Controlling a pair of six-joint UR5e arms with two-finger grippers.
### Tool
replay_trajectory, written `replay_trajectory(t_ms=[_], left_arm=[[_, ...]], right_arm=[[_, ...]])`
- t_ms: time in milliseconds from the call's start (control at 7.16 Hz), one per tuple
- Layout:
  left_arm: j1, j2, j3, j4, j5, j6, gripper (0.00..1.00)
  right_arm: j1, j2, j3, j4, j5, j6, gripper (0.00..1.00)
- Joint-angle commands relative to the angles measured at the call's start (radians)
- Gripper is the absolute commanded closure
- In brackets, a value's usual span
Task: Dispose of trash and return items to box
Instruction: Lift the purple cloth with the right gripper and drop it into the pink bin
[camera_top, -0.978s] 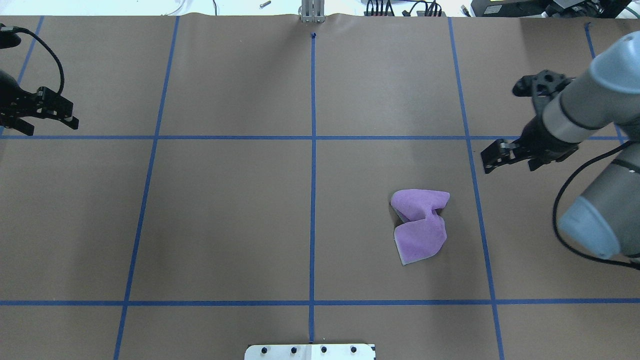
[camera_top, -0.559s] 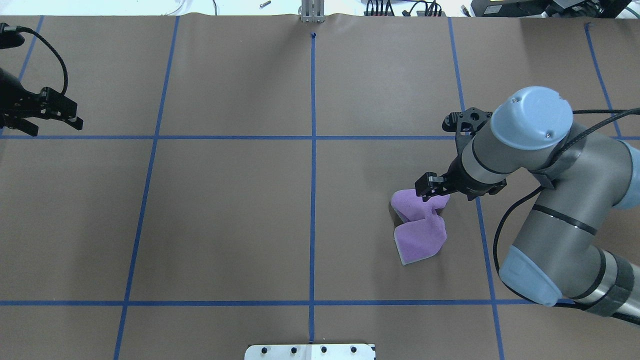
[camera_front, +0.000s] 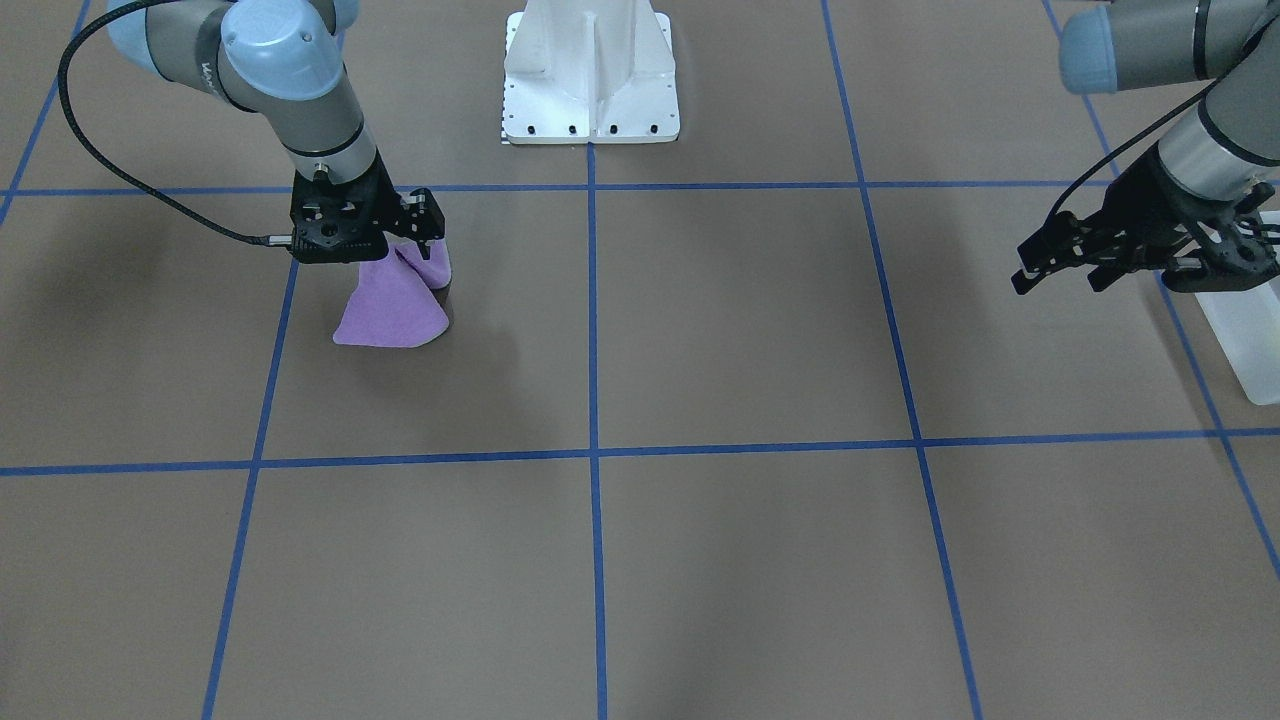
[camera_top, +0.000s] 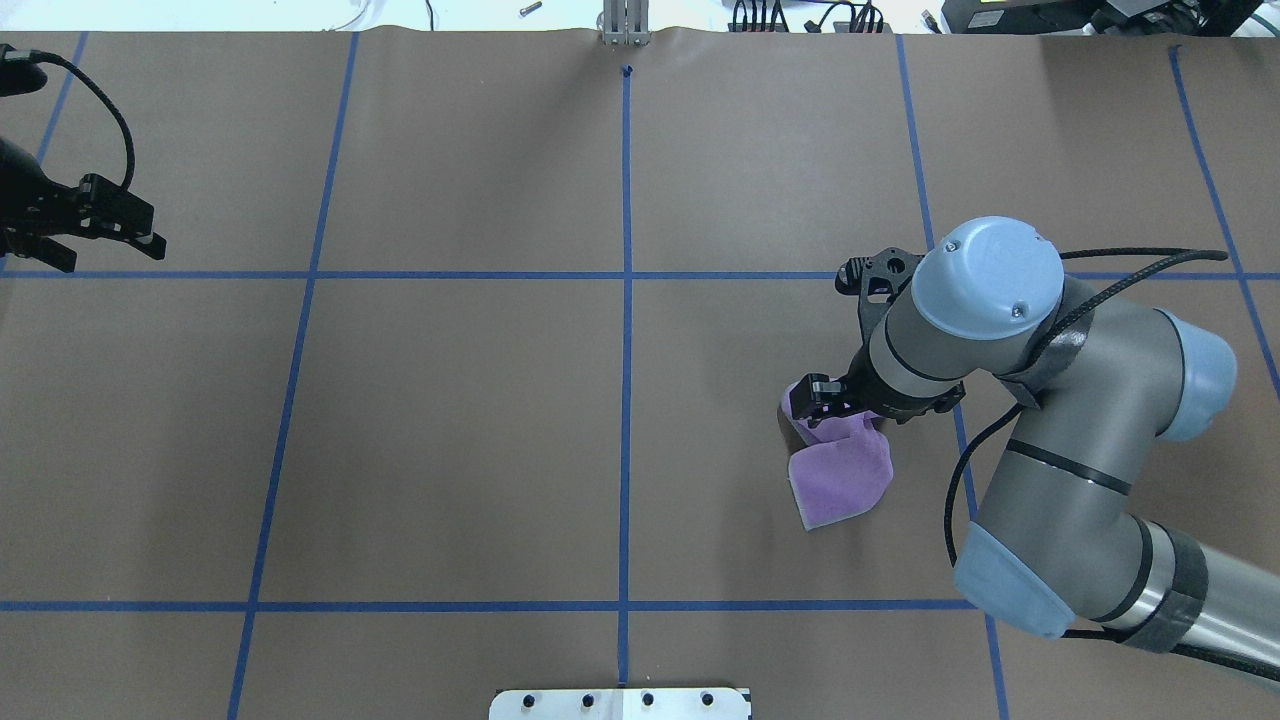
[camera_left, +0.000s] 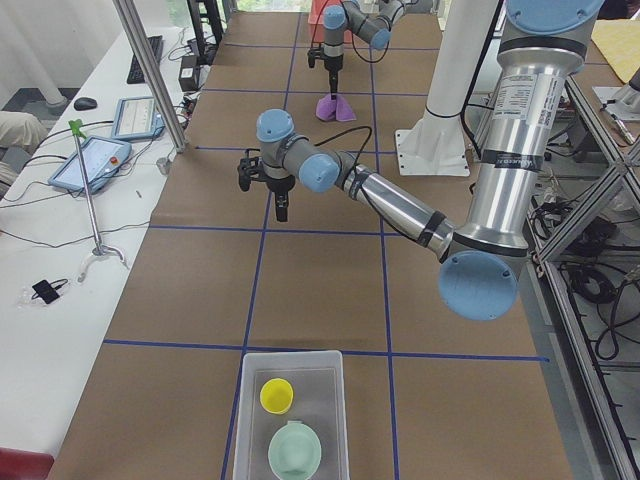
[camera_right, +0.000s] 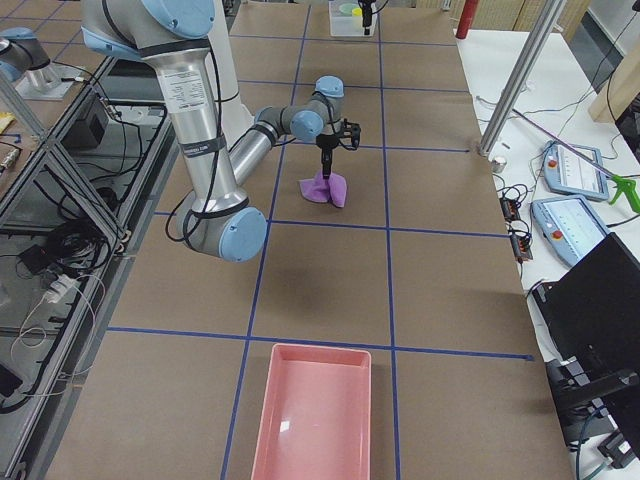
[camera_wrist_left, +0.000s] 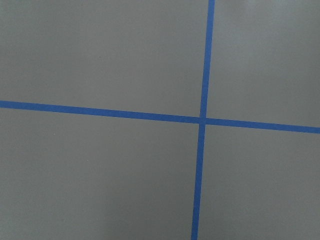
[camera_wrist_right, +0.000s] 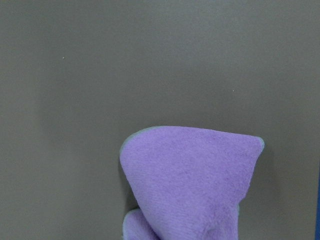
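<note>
The frosted box stands at the table's left end and holds the mint-green bowl and the yellow cup. The box's corner also shows in the front view. A crumpled purple cloth lies on the right half of the table. It also shows in the front view and fills the bottom of the right wrist view. My right gripper points down right over the cloth's top, jaws apart, one finger showing. My left gripper is open and empty, hovering near the box.
A pink tray lies at the table's right end. The white pedestal stands at the robot's side, centre. Blue tape lines grid the brown table cover. Tablets and cables lie on a side bench.
My right arm has swung in from the right edge and come down over the purple cloth. The cloth's lower lobe has not moved. The left gripper has barely moved.
</note>
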Motion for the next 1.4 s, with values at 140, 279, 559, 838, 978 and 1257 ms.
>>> replay_trajectory(t_ms=[140,279,559,838,978,1257], left_arm=[[0.000,0.003,-0.001,0.000,0.000,0.001,0.02],[0.000,0.001,-0.001,0.000,0.000,0.001,0.02],[-0.002,0.004,-0.001,0.000,0.001,0.001,0.02],[0.000,0.006,0.000,0.000,0.000,0.001,0.02],[0.000,0.006,0.000,0.000,0.000,0.001,0.02],[-0.002,0.006,0.000,0.000,0.000,0.001,0.02]], right_arm=[[0.000,0.009,-0.032,0.012,0.000,0.002,1.00],[0.004,0.000,-0.030,0.053,0.006,0.004,1.00],[0.026,-0.001,-0.020,0.058,0.015,-0.001,1.00],[0.216,-0.125,0.107,0.048,0.163,-0.086,1.00],[0.368,-0.227,0.158,0.038,0.259,-0.240,1.00],[0.659,-0.375,0.146,-0.056,0.310,-0.696,1.00]])
